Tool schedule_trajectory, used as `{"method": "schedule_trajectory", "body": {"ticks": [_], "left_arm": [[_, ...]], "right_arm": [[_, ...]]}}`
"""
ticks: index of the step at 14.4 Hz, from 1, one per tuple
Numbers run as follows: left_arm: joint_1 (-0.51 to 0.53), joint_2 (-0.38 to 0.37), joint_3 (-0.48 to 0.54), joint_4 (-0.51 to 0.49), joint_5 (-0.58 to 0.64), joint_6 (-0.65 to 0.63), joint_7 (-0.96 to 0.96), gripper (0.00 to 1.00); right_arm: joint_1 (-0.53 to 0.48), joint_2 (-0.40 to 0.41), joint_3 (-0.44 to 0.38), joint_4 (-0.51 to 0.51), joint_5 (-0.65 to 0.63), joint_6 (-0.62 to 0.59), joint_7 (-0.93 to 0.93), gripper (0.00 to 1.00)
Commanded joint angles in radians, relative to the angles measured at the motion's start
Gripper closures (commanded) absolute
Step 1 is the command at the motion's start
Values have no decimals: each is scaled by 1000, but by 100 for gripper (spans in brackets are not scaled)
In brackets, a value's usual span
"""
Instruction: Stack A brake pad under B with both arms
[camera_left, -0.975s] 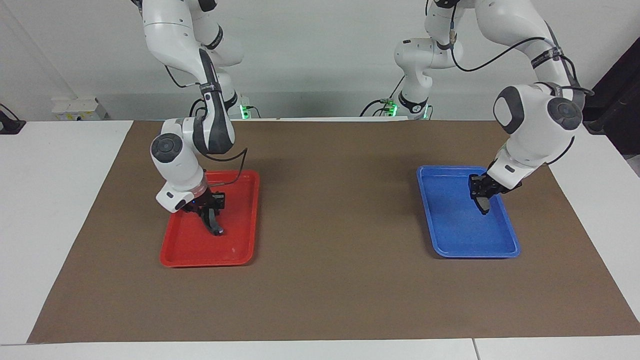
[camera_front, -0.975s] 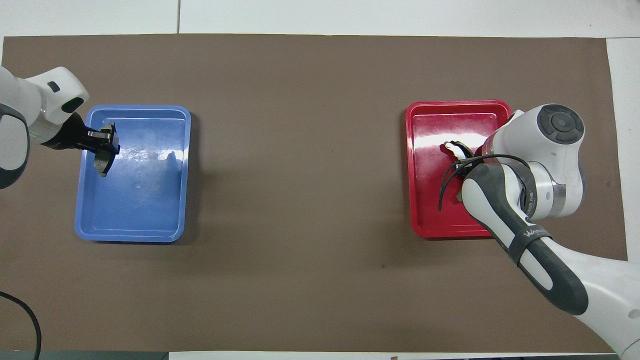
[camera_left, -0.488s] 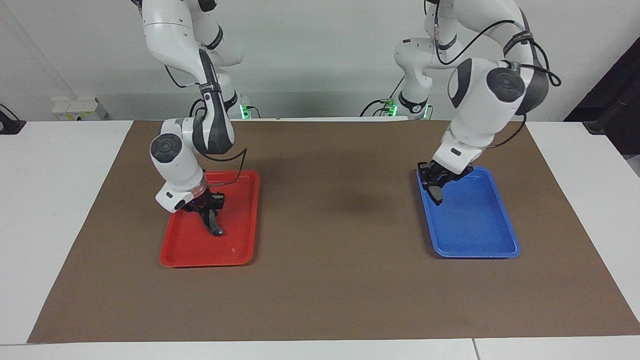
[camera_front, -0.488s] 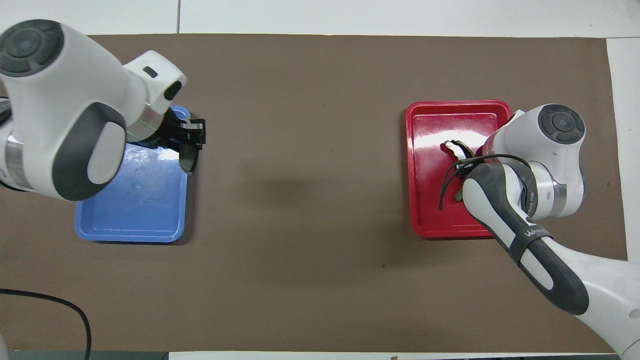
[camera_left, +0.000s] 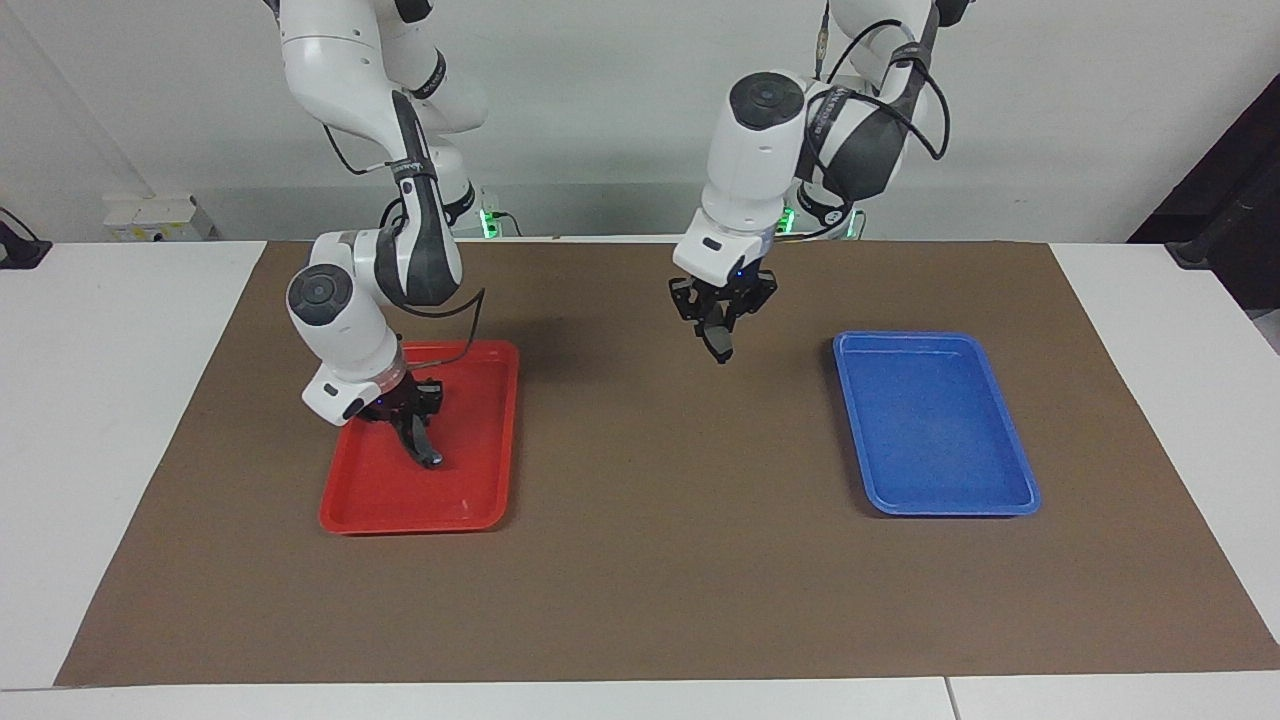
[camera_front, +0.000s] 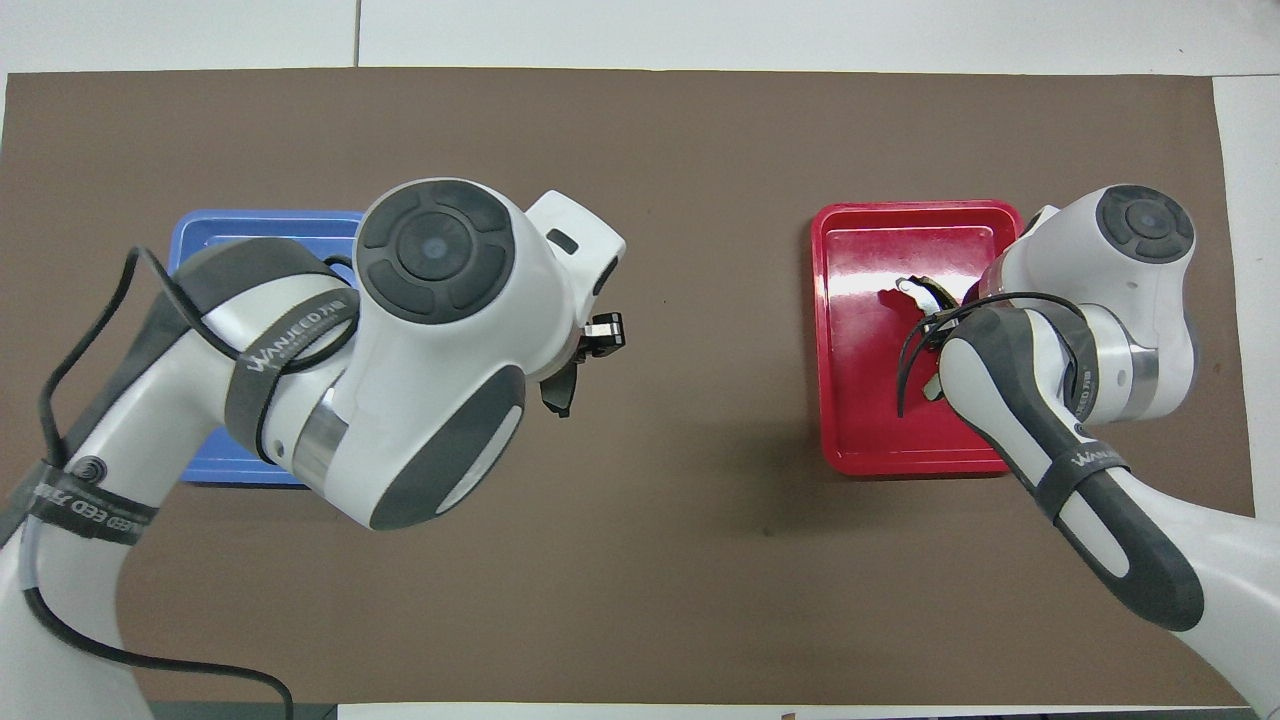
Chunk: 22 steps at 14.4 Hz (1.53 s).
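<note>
My left gripper is shut on the A brake pad, a short dark pad hanging from the fingers. It is in the air over the bare brown mat between the two trays, and also shows in the overhead view. My right gripper is over the red tray, shut on B, the longer curved pad. B hangs on edge with its lower end close to the tray floor; I cannot tell whether it touches. In the overhead view B's light tip shows beside the right wrist.
The blue tray lies toward the left arm's end of the table with nothing in it. In the overhead view the left arm covers most of the blue tray. A brown mat covers the table between and around the trays.
My left arm has lifted the short pad out of the blue tray and carried it to over the middle of the mat. My right gripper with the curved pad has shifted only slightly.
</note>
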Motion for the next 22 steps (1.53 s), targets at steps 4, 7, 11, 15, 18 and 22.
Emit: {"method": "schedule_trajectory", "body": {"ticks": [4, 7, 11, 15, 18, 22], "left_arm": [[-62, 168, -9, 40, 129, 126, -126, 99], [-129, 296, -6, 66, 211, 201, -218, 99], [-191, 402, 17, 109, 231, 228, -278, 99], [-220, 465, 16, 141, 231, 262, -321, 99], [-220, 502, 14, 165, 235, 266, -327, 99], [-218, 505, 17, 163, 235, 275, -325, 96]], "right_arm": [[-36, -37, 2, 275, 22, -377, -63, 100], [-86, -57, 3, 374, 23, -523, -134, 100], [-83, -92, 5, 380, 11, -563, -133, 100], [-68, -97, 5, 368, 14, -557, -125, 100], [-76, -106, 5, 351, 14, -551, -127, 100], [-74, -106, 5, 351, 14, -545, -127, 100]]}}
